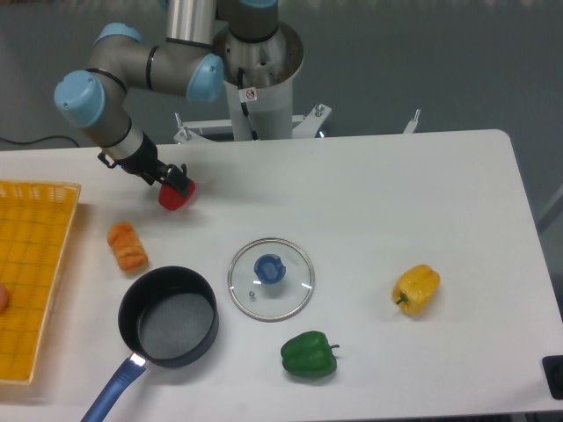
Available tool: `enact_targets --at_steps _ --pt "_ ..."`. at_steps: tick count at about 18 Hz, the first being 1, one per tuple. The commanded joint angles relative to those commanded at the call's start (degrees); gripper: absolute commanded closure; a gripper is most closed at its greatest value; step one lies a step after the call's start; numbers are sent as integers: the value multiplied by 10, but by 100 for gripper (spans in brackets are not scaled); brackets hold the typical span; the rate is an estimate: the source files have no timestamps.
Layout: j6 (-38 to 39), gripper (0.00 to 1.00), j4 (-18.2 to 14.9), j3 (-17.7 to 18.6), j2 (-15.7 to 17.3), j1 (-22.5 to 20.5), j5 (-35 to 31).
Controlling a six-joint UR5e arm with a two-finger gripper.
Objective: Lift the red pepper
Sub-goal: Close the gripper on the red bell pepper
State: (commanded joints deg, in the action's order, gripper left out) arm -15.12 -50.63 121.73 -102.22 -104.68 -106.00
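The red pepper [175,199] is a small glossy red shape at the table's left rear. My gripper [178,184] comes down on it from the upper left, its dark fingers open over the pepper's top. The pepper's upper part and stem are hidden behind the fingers. It sits on the table, with a faint shadow under it.
An orange ridged pastry [127,245] lies left of a black pan with a blue handle [167,317]. A glass lid [271,278] lies at centre. A green pepper [309,354] and a yellow pepper [416,289] are to the right. A yellow basket [40,220] sits at the left edge.
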Motion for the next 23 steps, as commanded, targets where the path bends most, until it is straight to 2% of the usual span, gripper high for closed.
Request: enact_targets --at_steps 4,6,9,16,23 --pt "-1 1 0 -1 -5 0 -9" --pt "-1 7 0 -2 -10 0 -15" --pt "-1 26 1 -4 -16 0 -22" --pt "-2 51 0 -10 -16 0 -24" --pt "-9 53 -6 -40 -6 -2 -24"
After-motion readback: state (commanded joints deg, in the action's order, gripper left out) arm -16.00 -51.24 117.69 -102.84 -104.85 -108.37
